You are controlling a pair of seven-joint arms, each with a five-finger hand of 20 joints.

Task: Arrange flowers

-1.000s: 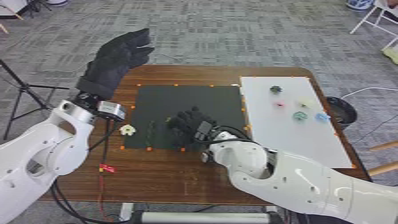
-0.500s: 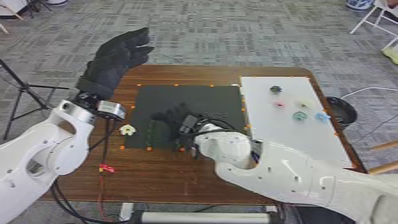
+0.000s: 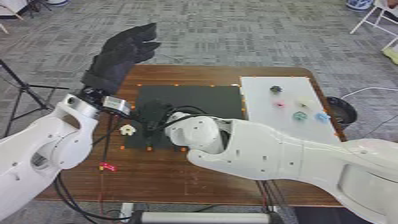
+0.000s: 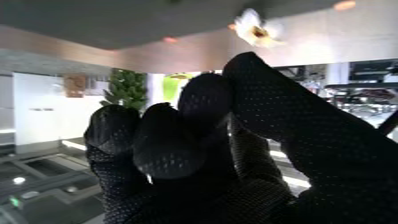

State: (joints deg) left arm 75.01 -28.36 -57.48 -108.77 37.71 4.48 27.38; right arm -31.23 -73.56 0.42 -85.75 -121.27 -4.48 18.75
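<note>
I judge the step in hand as the approach to the white flower (image 3: 127, 130), which lies on the brown table (image 3: 204, 182) just beside the black mat (image 3: 218, 102). I have the right hand (image 3: 153, 112) above the mat, fingers loosely bent and close together near the thumb, pinching nothing I can see. The left hand (image 3: 124, 52) is raised, fingers extended. Next move: align with the flower, part thumb and fingers, lower, then pinch gently.

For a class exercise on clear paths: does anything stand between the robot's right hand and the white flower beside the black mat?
Nothing visible does. The right hand is over the black mat, the white flower just off the mat's left edge, with no object seen between them.
</note>
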